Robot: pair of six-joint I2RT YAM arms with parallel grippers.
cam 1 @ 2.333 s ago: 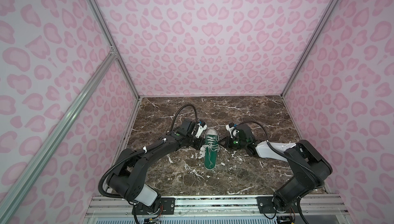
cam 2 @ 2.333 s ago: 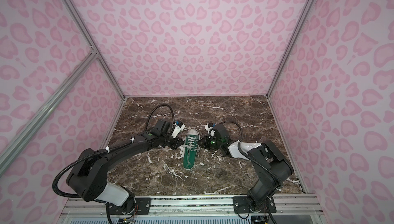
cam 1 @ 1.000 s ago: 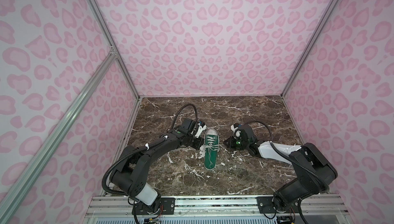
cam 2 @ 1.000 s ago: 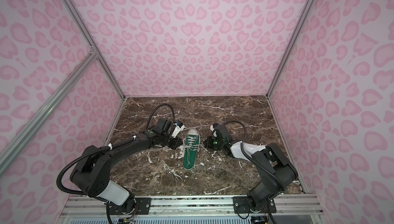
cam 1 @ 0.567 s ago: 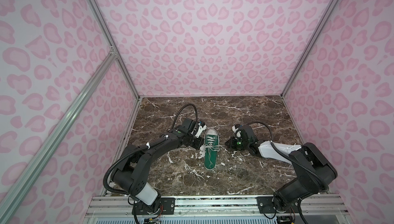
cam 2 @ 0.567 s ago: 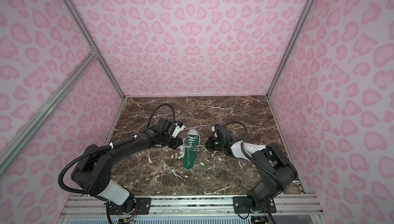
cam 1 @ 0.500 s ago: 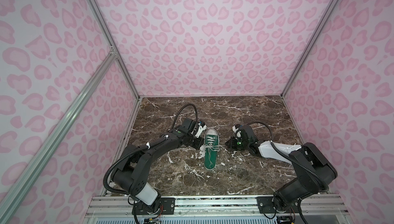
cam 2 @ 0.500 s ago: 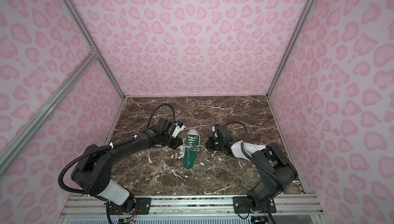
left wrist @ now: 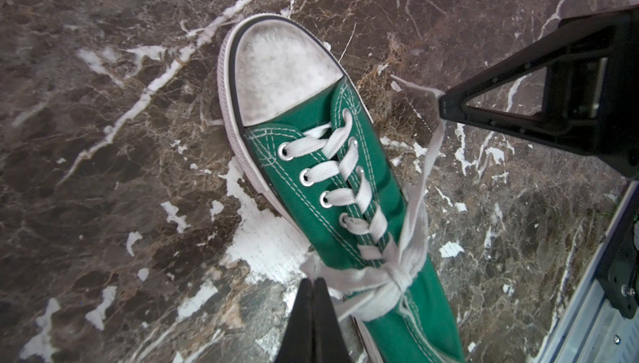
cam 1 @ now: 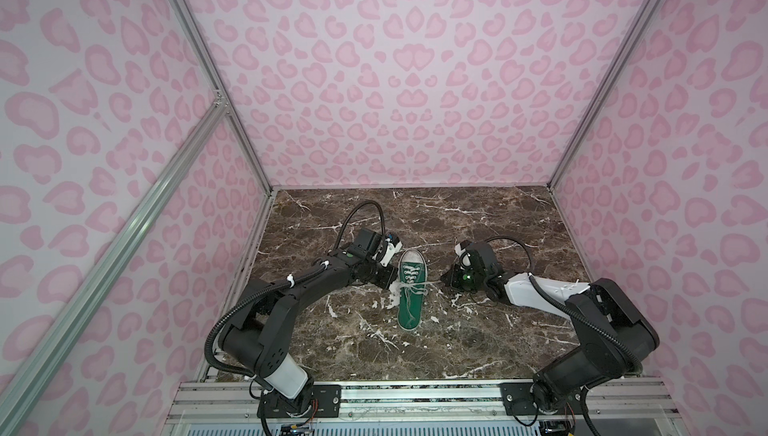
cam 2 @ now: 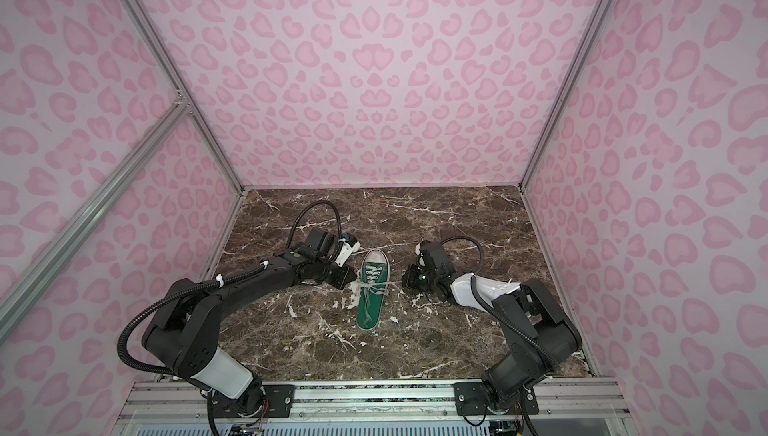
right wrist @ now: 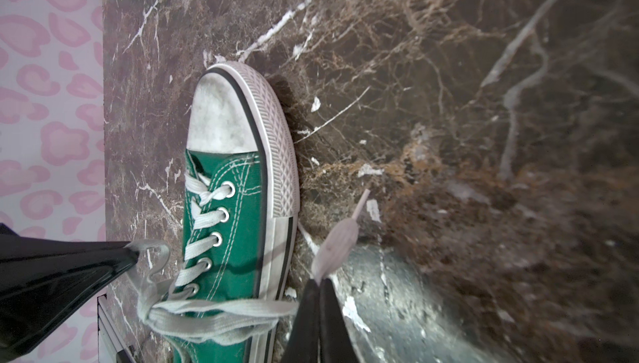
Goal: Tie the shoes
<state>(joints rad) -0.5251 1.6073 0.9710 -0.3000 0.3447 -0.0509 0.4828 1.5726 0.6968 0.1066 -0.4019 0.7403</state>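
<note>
Running along the near edge, an aluminium rail [cam 1: 415,400] carries both arm bases, and beyond it the brown marble table [cam 1: 415,355] lies bare up to the shoe. Midway across stands the green sneaker [cam 1: 409,295], heel near, white toe cap far; no brand or writing can be read on it. Its white laces [left wrist: 387,275] cross in a knot over the tongue, pulled out to both sides. Just left of it the left gripper [cam 1: 392,285] has its fingers pressed together on a lace; to the right, a little apart from the shoe, the right gripper [right wrist: 320,283] pinches the other lace near its tip. Farther back the marble is open up to the pink-patterned walls [cam 1: 395,81] closing in three sides.
</note>
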